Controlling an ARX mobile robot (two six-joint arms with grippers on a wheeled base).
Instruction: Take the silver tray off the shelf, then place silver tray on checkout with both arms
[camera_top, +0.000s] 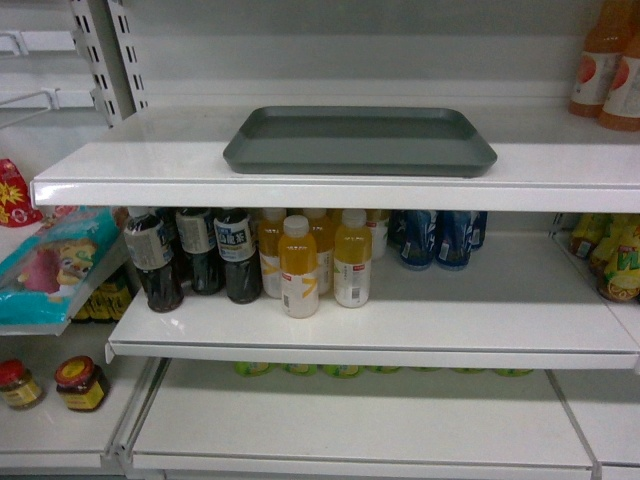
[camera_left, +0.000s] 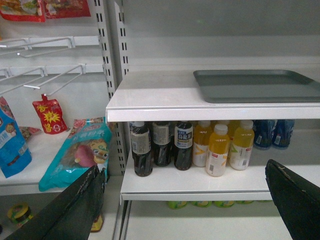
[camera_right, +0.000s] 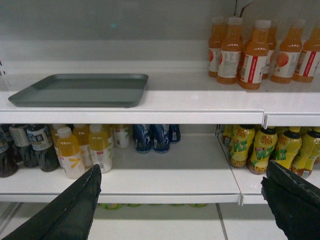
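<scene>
The silver tray (camera_top: 360, 140) lies flat on the upper white shelf (camera_top: 120, 165), its front rim near the shelf's front edge. In the left wrist view the silver tray (camera_left: 257, 85) is up at the right, and the shelf (camera_left: 160, 102) runs across the middle. In the right wrist view the silver tray (camera_right: 82, 90) is up at the left on the shelf (camera_right: 200, 107). My left gripper (camera_left: 182, 172) is open, in front of the shelf. My right gripper (camera_right: 182, 172) is open too, empty, in front of the shelf. Neither gripper shows in the head view. The checkout is out of view.
Dark and yellow drink bottles (camera_top: 300, 265) and blue bottles (camera_top: 435, 238) stand on the shelf below the tray. Orange juice bottles (camera_right: 255, 47) stand on the tray's shelf to its right. Snack bags (camera_left: 75, 152) and wire hooks (camera_left: 45, 75) fill the left bay. Jars (camera_top: 80, 385) sit low left.
</scene>
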